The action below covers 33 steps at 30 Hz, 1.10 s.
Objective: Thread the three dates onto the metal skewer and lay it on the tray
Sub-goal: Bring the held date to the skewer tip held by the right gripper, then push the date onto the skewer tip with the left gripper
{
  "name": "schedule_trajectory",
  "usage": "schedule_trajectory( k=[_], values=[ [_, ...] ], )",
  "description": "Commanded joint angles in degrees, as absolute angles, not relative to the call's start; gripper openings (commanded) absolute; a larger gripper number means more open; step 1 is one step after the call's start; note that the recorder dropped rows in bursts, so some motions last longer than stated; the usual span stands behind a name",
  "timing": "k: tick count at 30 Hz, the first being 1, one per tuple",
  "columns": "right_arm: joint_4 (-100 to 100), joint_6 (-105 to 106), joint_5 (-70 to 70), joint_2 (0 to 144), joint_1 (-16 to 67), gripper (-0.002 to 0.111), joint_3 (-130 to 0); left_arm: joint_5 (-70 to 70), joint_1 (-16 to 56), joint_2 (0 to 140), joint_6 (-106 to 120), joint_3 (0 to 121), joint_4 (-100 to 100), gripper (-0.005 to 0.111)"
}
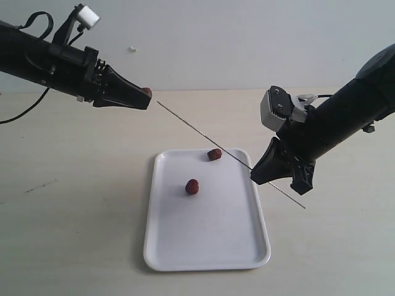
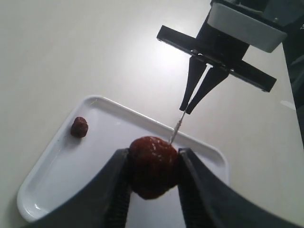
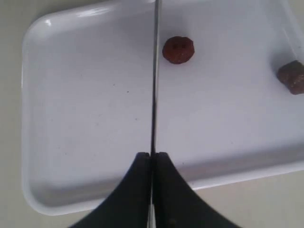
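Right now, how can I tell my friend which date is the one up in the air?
Start at the white tray, then look up-left to the left claw. Pinched in its tip is a dark-red date. The other two dates lie on the tray; only this one is held in the air, near the skewer point.

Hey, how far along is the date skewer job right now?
Done: nothing threaded yet. In hand: the left gripper is shut on one date, the right gripper on the metal skewer, tip aimed at it. Left: pierce it, add the centre date and the edge date lying on the tray, then lay the skewer there.
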State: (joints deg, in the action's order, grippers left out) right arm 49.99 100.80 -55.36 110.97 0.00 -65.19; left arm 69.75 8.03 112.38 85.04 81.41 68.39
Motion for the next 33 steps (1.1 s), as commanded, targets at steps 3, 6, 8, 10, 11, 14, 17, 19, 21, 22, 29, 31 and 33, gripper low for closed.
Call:
schedule_trajectory(
  k=[3, 6, 8, 10, 11, 14, 17, 19, 21, 22, 29, 31, 33],
  values=[
    [50.12, 100.35, -55.12, 110.83, -0.07, 0.0, -64.93, 69.96, 8.27, 111.76, 84.41, 81.31, 71.39, 0.032],
    [50.12, 100.35, -55.01, 110.83, -0.07, 0.0, -64.93, 69.96, 8.69, 111.76, 83.88, 81.31, 71.38, 0.032],
    [50.12, 100.35, -55.12, 110.83, -0.07, 0.0, -64.93, 69.96, 9.17, 111.76, 83.88, 81.31, 71.26, 0.032],
    [50.12, 100.35, -55.12, 110.83, -0.07, 0.0, -64.93, 69.96, 9.73, 111.76, 83.88, 81.31, 71.26, 0.032],
    [50.12, 100.35, -55.12, 110.83, -0.07, 0.0, -64.93, 69.96, 9.99, 111.76, 83.88, 81.31, 71.15, 0.032],
    [50.12, 100.35, -55.12, 110.83, -0.07, 0.0, -64.93, 69.96, 10.8, 111.76, 83.88, 81.31, 70.89, 0.032],
    [50.12, 100.2, -55.12, 110.83, -0.07, 0.0, -64.93, 69.96, 10.91, 111.76, 83.88, 81.31, 70.49, 0.032],
    [50.12, 100.2, -55.12, 110.83, -0.07, 0.0, -64.93, 69.96, 10.91, 111.76, 83.75, 81.31, 69.83, 0.032],
    [50.32, 100.22, -55.12, 110.83, -0.07, 0.0, -64.93, 69.96, 10.91, 111.76, 83.75, 81.31, 68.7, 0.032],
    [50.32, 100.22, -55.12, 110.83, -0.07, 0.0, -64.93, 69.96, 10.91, 111.76, 83.75, 81.31, 68.15, 0.032],
    [50.32, 100.22, -55.12, 110.83, -0.07, 0.0, -64.93, 68.64, 10.91, 111.76, 83.62, 81.31, 67.46, 0.032],
    [50.32, 100.22, -55.12, 110.83, -0.07, 0.0, -64.93, 68.51, 10.91, 111.76, 83.94, 81.31, 67.46, 0.032],
    [50.32, 100.22, -55.12, 110.83, -0.07, 0.0, -64.93, 68.51, 10.91, 111.76, 83.94, 81.31, 67.46, 0.032]
  ],
)
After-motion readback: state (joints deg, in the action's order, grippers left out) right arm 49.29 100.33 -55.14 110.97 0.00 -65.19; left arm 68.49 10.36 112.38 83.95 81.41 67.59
